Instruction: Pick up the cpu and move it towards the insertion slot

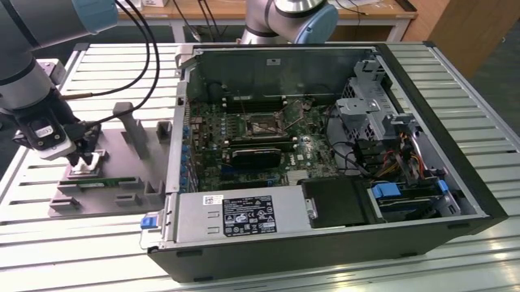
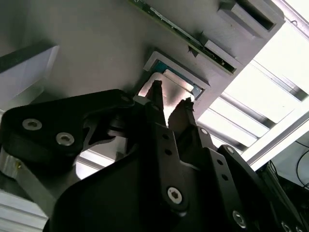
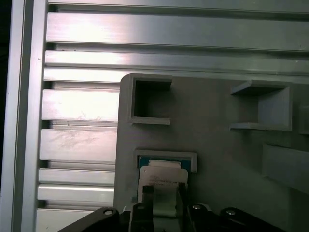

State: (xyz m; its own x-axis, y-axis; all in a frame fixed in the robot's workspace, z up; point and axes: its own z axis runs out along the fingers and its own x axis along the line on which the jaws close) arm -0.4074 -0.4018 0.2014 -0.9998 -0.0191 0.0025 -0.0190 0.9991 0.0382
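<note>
The gripper (image 1: 87, 163) hung at the exterior view's left, fingers slightly apart just above the cpu (image 3: 163, 180), which lay in the gray holder plate (image 1: 114, 149). The insertion slot (image 1: 262, 126) sat mid-frame, well apart.

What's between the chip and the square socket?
In the exterior view: the grey fixture's upright posts and the computer case's wall, between the cpu and the insertion slot.

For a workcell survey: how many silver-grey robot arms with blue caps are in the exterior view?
2. One arm is at the exterior view's left, over the grey fixture plate; a second arm rises behind the open black computer case. More may be off-frame.
</note>
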